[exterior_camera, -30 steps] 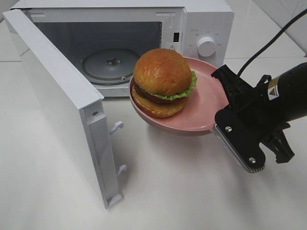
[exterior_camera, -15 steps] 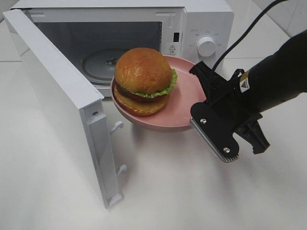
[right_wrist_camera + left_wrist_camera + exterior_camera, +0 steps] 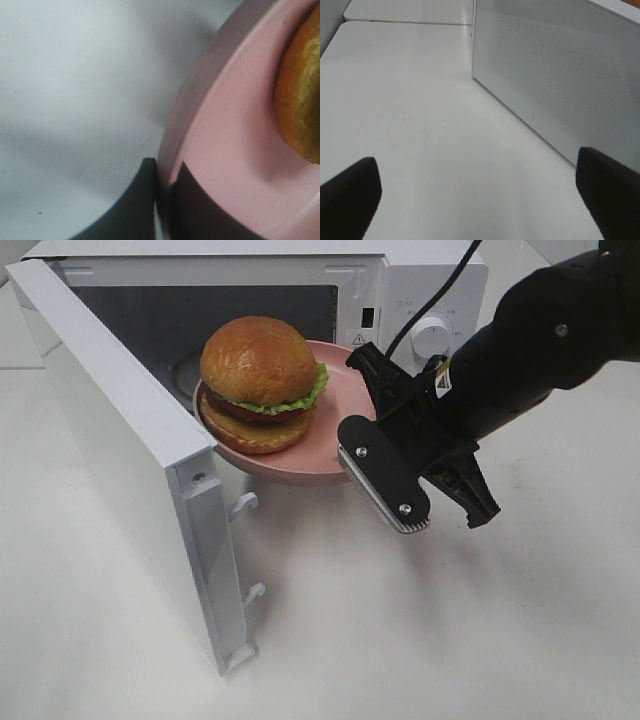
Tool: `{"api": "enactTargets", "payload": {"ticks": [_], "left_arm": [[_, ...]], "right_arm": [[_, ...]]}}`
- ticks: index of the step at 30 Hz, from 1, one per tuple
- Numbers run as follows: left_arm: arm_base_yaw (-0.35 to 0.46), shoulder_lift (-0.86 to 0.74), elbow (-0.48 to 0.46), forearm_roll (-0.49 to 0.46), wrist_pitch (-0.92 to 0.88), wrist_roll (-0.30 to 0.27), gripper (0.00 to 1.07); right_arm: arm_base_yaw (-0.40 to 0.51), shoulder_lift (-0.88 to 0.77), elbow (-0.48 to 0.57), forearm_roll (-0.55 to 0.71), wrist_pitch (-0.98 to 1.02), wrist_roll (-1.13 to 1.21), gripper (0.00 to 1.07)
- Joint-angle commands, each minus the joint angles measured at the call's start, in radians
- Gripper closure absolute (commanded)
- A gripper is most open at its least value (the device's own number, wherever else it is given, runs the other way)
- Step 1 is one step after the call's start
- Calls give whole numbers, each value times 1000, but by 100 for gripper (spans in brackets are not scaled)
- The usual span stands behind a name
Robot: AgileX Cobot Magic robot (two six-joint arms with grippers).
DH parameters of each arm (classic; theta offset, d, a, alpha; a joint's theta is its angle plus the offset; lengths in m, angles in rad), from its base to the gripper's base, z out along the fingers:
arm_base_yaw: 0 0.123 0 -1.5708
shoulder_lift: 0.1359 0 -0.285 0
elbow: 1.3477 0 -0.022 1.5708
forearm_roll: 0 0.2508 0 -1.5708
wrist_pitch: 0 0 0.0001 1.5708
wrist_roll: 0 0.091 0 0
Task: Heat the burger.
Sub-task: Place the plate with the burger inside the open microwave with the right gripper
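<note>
The burger (image 3: 260, 378), with a golden bun and lettuce frill, sits on a round pink plate (image 3: 335, 455) held in the air at the mouth of the open microwave (image 3: 430, 280). My right gripper (image 3: 352, 415) is shut on the plate's right rim, one finger above it and one below. The right wrist view shows the fingers (image 3: 142, 200) pinching the plate (image 3: 235, 150) edge, with the bun (image 3: 302, 100) just beyond. My left gripper (image 3: 480, 200) stands open over bare table beside the microwave door (image 3: 560, 75). It does not show in the exterior view.
The microwave door (image 3: 120, 460) swings out wide to the left, its latch hooks (image 3: 245, 505) facing the plate. Behind the burger, the glass turntable (image 3: 185, 370) lies inside the cavity. A control knob (image 3: 430, 335) is on the right panel. White table (image 3: 400, 640) lies around.
My right gripper has carried the plate and burger left and back, from in front of the control panel to the microwave's opening. The left gripper's view gives no earlier frame.
</note>
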Motion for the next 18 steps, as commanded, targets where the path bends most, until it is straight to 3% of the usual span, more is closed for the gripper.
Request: {"api": "enactTargets", "payload": {"ticks": [1,18], "left_arm": [[-2,-17,2,-4,-2,-5,9],[-2,-17,2,-4,-2,-5,9]], "right_arm": [[0,9,-57,27,-24,19,107],[0,131,-246,52,93,16,107]]}}
